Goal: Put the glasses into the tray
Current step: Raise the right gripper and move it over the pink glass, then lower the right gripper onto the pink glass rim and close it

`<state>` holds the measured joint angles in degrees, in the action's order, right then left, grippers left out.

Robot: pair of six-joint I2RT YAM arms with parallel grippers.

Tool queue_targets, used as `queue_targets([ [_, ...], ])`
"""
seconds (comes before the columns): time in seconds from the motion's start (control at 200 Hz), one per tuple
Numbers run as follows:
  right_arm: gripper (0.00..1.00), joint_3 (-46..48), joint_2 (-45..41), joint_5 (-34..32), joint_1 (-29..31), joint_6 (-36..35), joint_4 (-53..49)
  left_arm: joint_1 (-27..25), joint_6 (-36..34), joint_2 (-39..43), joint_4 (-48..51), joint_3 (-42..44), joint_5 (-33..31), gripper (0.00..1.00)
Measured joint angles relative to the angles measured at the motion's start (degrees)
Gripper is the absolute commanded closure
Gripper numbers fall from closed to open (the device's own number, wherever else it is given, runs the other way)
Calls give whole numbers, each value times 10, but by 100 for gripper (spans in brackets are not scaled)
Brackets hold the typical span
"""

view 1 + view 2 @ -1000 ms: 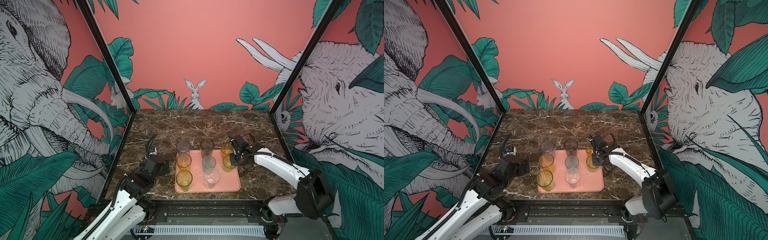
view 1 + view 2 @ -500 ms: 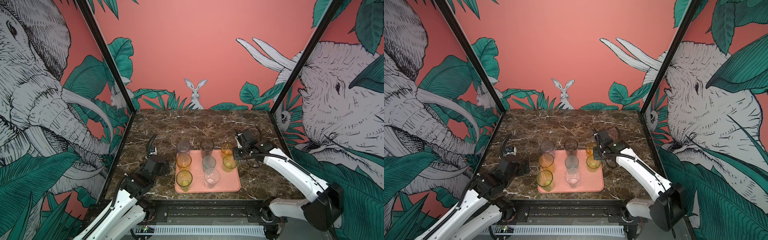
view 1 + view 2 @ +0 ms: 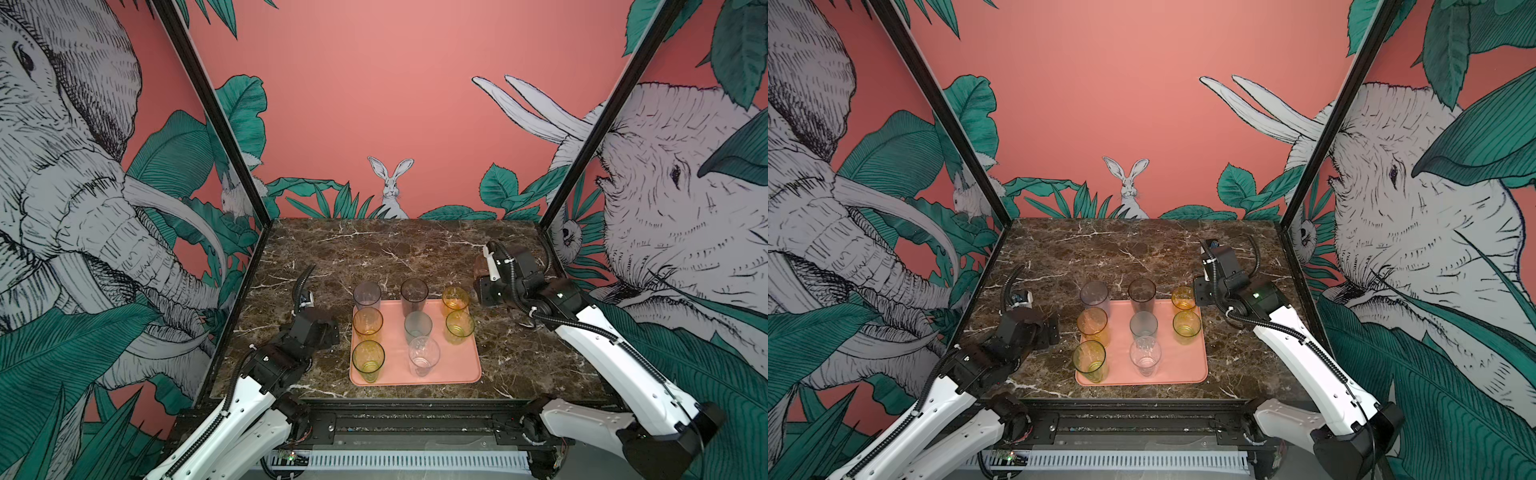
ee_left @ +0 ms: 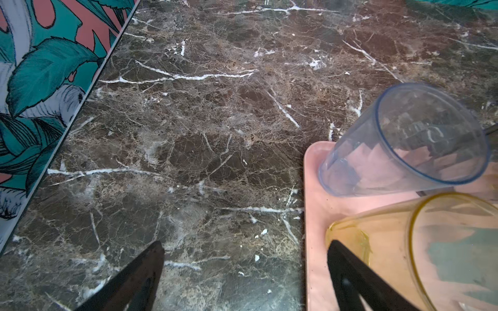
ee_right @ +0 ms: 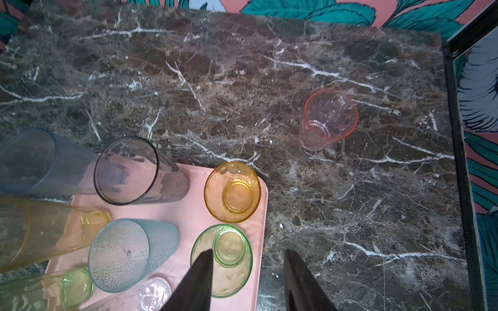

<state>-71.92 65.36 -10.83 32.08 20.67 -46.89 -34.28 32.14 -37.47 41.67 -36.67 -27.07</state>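
Tray lies on your marble table, carrying eight upright glasses. Your left gripper hangs spread wide and empty beside its left edge; your right gripper is spread, empty, over the right edge. One pink glass stands apart on the marble.

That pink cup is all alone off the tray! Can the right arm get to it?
Probably yes. The pink glass stands on the bare marble table, apart from the tray. Nothing lies between it and the right gripper, whose jaws are open and empty.
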Motion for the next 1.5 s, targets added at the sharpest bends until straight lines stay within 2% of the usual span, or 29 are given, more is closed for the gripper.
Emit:
queue_targets([
  [0.175, 45, -16, 5, -26, -23, -8, 22, 0, 0, 3, -13, 0, -7, 4],
  [0.38, 44, -19, 33, -23, -93, -8, 58, 0, -2, 3, -28, 0, -18, 5],
  [0.805, 44, -97, 183, 32, -217, 11, 74, 0, -19, -16, -40, -3, -37, 4],
  [1.09, 40, -110, 223, 61, -259, 43, 87, 0, -26, -16, -49, -7, -44, 4],
  [1.496, 37, -151, 338, 97, -298, 73, 101, 0, -30, -39, -64, -7, -45, 4],
])
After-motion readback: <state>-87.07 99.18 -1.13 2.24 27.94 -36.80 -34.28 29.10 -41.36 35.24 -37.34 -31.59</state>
